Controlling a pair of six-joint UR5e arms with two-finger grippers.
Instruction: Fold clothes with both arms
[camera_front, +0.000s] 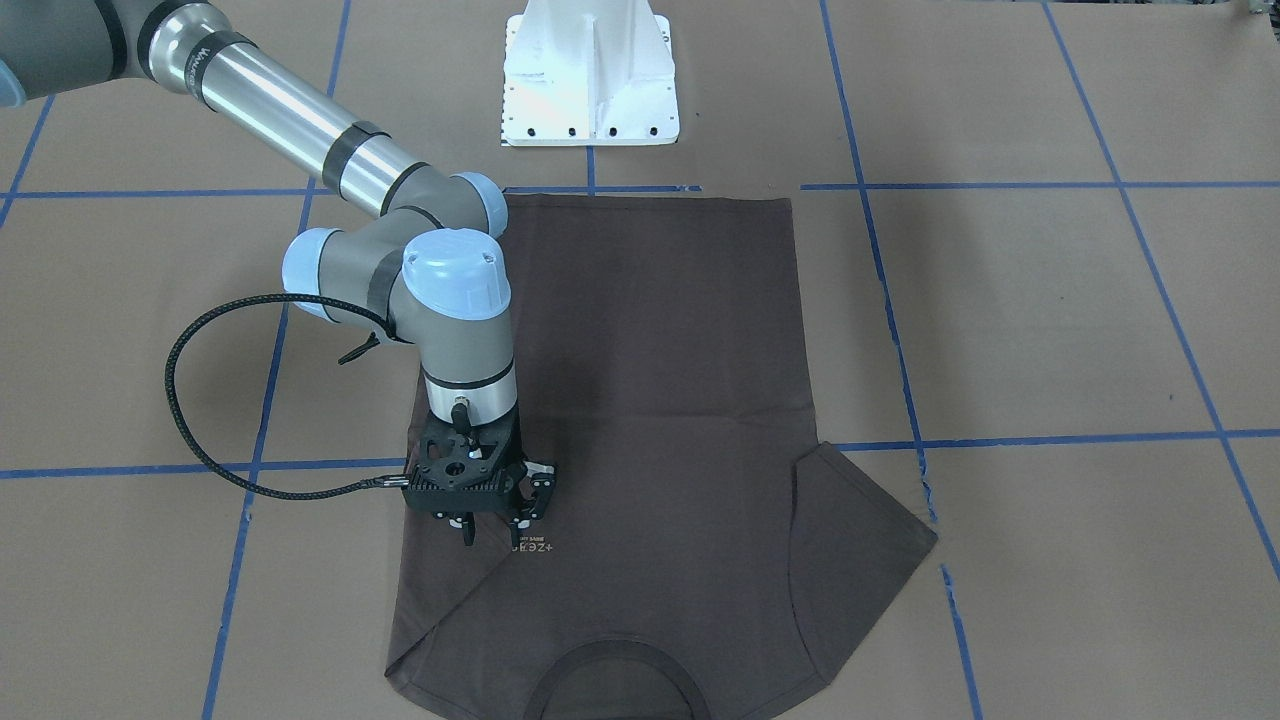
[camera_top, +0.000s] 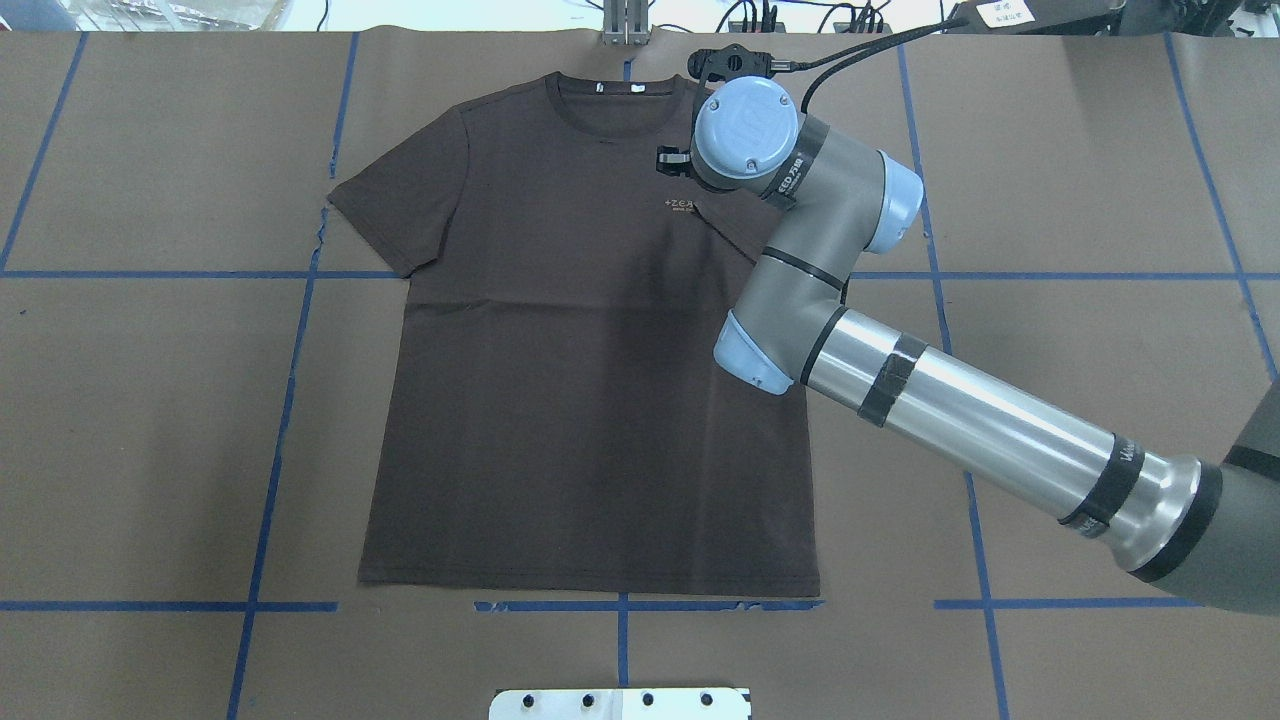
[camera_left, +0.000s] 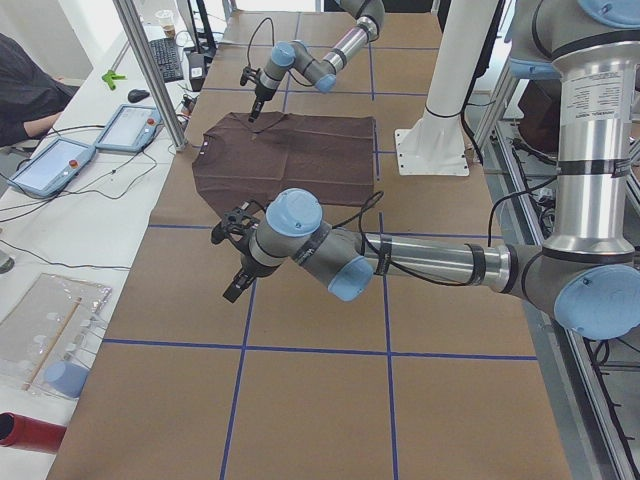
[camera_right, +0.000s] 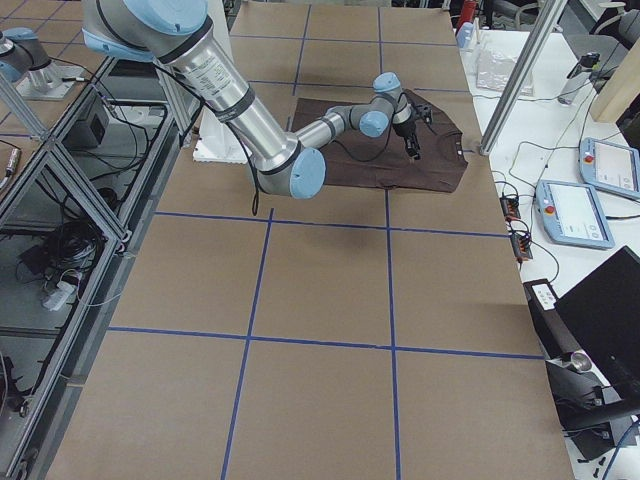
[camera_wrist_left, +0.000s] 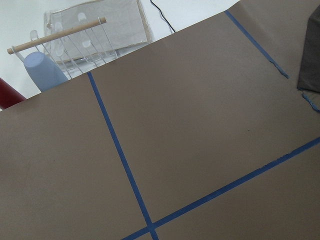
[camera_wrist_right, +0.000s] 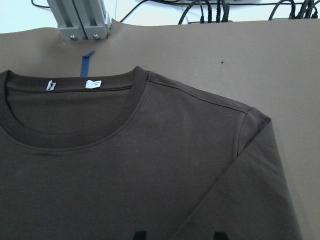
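under the right gripper: t-shirt flat, folded sleeve lying on its chest | right gripper: fingers apart, holds nothing | left gripper: apart from t-shirt, whether open or closed i cannot tell | my advice: pinch far sleeve at hem, lift low, lay inward.

Bright even overhead light, sharp focus, soft shadow on the T-shirt, glare on the arm tube

a white pedestal base is standing on brown paper; blue tape lines are running just beside it.
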